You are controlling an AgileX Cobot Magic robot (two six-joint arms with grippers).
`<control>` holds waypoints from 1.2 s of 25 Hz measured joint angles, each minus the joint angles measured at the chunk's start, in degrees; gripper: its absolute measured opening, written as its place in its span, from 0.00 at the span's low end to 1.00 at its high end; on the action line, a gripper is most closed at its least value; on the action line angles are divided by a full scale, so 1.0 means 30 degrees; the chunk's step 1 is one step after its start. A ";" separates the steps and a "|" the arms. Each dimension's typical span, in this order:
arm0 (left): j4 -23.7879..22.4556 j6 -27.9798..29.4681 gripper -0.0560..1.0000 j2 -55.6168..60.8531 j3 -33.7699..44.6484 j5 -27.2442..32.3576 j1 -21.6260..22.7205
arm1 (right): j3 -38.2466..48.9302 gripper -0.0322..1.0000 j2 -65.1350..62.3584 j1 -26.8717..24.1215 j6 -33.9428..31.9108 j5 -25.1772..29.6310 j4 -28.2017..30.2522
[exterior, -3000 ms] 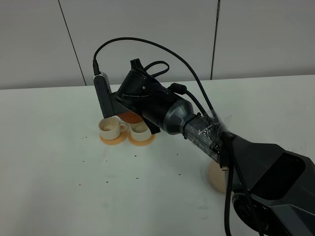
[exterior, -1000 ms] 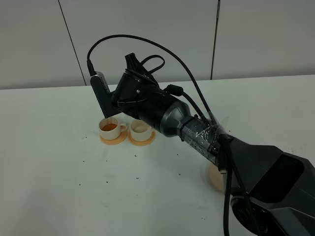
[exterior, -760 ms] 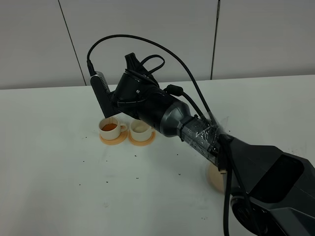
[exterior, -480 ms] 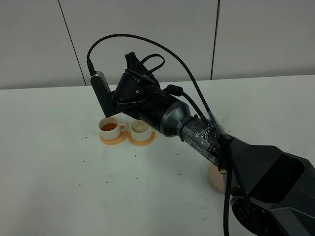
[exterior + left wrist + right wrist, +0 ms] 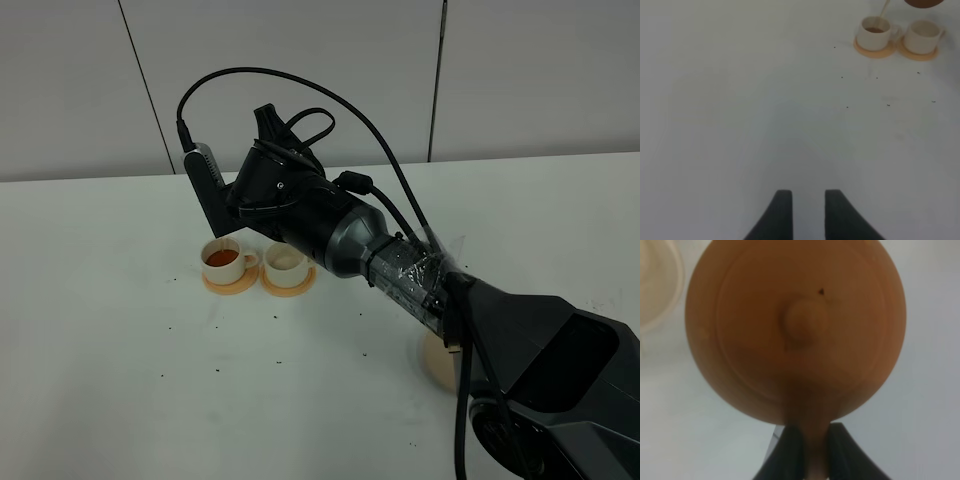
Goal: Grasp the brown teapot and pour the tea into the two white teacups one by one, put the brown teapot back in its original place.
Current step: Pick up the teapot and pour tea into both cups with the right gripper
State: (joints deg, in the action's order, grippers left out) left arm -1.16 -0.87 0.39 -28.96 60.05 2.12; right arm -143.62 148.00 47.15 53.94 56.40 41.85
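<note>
The brown teapot (image 5: 800, 325) fills the right wrist view from above, lid knob in the middle. My right gripper (image 5: 810, 452) is shut on its loop handle and holds it in the air over the two white teacups. In the exterior view the arm hides the teapot. The left teacup (image 5: 222, 258) holds dark reddish tea; the right teacup (image 5: 285, 261) looks pale inside. Both stand on small orange coasters. In the left wrist view a thin tan streak (image 5: 884, 8) runs down to the left teacup (image 5: 874, 31), beside the right teacup (image 5: 922, 36). My left gripper (image 5: 807, 210) is open, empty, low over the table.
The large beige coaster (image 5: 438, 362) lies on the white table (image 5: 120, 380) at the front right, partly behind my right arm (image 5: 400, 265). Small dark specks dot the table in front of the cups. A grey panelled wall stands behind the table.
Since three seconds ago my right wrist has risen and shifted left, and the left cup has filled with tea. Over the last second almost nothing has moved.
</note>
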 joint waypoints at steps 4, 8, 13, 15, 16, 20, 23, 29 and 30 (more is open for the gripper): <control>0.0000 0.0000 0.27 0.0000 0.0000 0.0000 0.0000 | 0.0000 0.12 0.0000 0.0000 0.0000 -0.0037 0.0000; 0.0000 0.0000 0.27 0.0000 0.0000 0.0000 0.0000 | 0.0000 0.12 0.0000 0.0000 0.0000 -0.0037 0.0000; 0.0000 0.0000 0.27 0.0000 0.0000 0.0000 0.0000 | 0.0000 0.12 0.0000 0.0000 -0.0017 -0.0037 -0.0045; 0.0000 0.0000 0.27 0.0000 0.0000 0.0000 0.0000 | 0.0000 0.12 0.0000 0.0000 -0.0016 -0.0037 -0.0062; 0.0000 0.0000 0.27 0.0000 0.0000 0.0000 0.0000 | 0.0000 0.12 0.0000 0.0000 -0.0034 -0.0037 -0.0062; 0.0000 0.0000 0.27 0.0000 0.0000 0.0000 0.0000 | 0.0000 0.12 0.0000 0.0000 -0.0133 -0.0048 -0.0062; 0.0000 0.0000 0.27 0.0000 0.0000 0.0000 0.0000 | 0.0000 0.12 0.0000 0.0000 -0.0133 -0.0048 -0.0078; 0.0000 0.0000 0.27 0.0000 0.0000 0.0000 0.0000 | 0.0000 0.12 0.0000 0.0000 -0.0170 -0.0073 -0.0078; 0.0000 0.0000 0.27 0.0000 0.0000 0.0000 0.0000 | 0.0000 0.12 0.0000 0.0000 -0.0170 -0.0073 -0.0078</control>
State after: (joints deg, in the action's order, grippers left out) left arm -1.16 -0.87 0.39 -28.96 60.05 2.12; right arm -143.62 148.00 47.15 53.43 56.18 41.61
